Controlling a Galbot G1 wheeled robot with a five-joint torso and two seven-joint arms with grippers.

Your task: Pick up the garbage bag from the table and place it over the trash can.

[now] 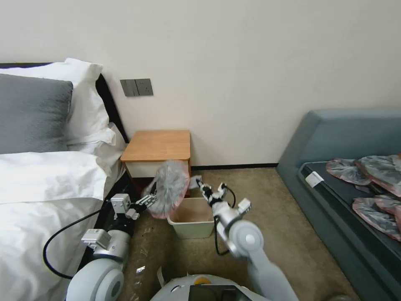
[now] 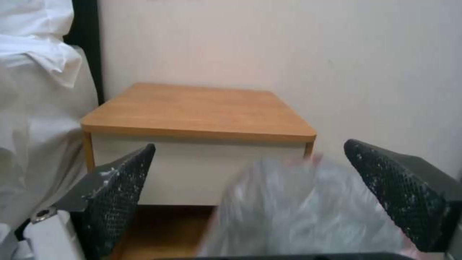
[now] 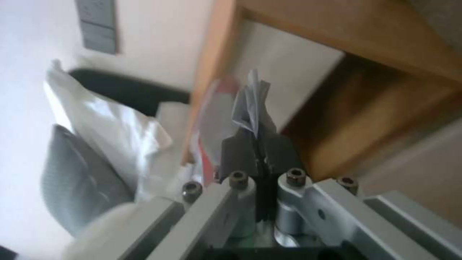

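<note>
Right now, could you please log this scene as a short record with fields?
garbage bag: off the nightstand, held up beside the bin's left rim
right end effector: shut on a fold of the bag
left end effector: open, fingers either side of the bag
trash can: on the carpet, unlined
nightstand: top bare

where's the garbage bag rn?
In the head view the garbage bag is held up in front of the table, just above the trash can's left rim, between the open left hand and the right hand pinching it.
</note>
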